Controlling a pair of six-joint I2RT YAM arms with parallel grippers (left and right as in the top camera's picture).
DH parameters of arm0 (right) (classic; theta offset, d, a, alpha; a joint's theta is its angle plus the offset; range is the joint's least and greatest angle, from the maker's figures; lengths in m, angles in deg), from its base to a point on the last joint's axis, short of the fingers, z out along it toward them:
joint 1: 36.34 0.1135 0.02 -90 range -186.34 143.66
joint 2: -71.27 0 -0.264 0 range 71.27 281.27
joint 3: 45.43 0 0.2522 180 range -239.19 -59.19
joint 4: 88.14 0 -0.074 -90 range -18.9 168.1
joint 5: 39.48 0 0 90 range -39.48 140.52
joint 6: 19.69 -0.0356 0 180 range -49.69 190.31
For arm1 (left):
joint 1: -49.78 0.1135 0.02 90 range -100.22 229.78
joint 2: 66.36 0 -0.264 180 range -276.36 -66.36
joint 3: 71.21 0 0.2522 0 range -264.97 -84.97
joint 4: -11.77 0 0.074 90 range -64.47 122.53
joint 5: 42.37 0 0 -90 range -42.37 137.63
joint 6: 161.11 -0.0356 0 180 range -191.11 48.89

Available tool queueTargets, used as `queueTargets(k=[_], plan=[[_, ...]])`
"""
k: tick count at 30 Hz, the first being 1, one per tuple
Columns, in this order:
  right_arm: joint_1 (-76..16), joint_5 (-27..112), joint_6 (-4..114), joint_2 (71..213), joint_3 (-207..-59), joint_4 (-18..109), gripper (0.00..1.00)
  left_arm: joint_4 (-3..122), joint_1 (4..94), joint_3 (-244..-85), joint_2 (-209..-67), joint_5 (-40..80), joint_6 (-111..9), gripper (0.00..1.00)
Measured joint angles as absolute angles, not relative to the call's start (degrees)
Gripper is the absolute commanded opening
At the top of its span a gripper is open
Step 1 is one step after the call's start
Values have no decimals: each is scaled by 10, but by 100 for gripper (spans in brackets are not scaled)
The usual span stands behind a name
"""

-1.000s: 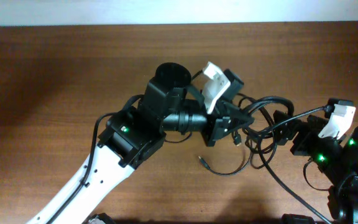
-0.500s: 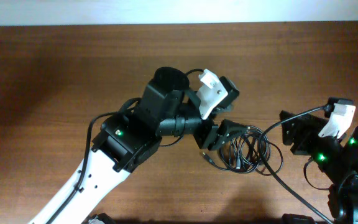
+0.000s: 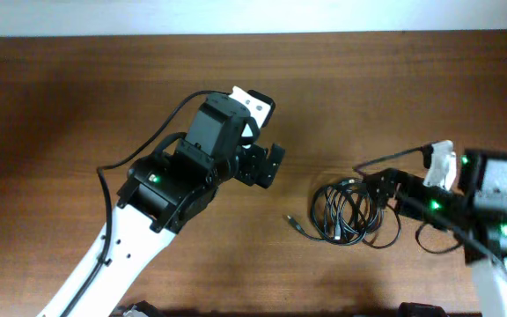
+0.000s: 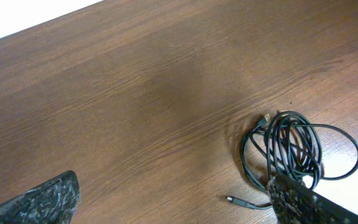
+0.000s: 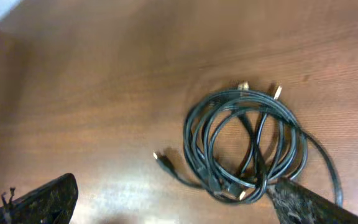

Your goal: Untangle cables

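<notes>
The cables lie on the wooden table as one loose coil of thin black cords, right of centre. One plug end sticks out to the coil's left. My left gripper hangs open up and left of the coil, apart from it. The left wrist view has the coil at lower right, partly behind the right finger. My right gripper is open at the coil's right edge. Seen from the right wrist, the coil lies ahead of the open gripper, with gold-tipped plugs at its far side.
The brown wooden table ends at a white edge along the back. The left arm's white link runs to the lower left. The right arm's body stands at the right edge.
My left gripper opened, let go of the cables and drew back up and left. The cables dropped into a coil on the table. My right gripper moved left to the coil.
</notes>
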State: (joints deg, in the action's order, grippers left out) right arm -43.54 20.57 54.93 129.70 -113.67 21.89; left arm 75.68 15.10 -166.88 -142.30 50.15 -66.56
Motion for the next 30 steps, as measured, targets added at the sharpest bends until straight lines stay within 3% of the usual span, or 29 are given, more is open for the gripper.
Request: queueTargets(k=[5,13,30], plan=[[-422,136,576,1447,-1137,230,100,766,153,-1669,-1423,541,-664,99],[-355,118,585,1605,-1137,317,89,800,184,-1669,-1445,552,-663,99],[-355,171,551,1613,-1137,332,82,806,184,-1669,-1455,552,-663,99]])
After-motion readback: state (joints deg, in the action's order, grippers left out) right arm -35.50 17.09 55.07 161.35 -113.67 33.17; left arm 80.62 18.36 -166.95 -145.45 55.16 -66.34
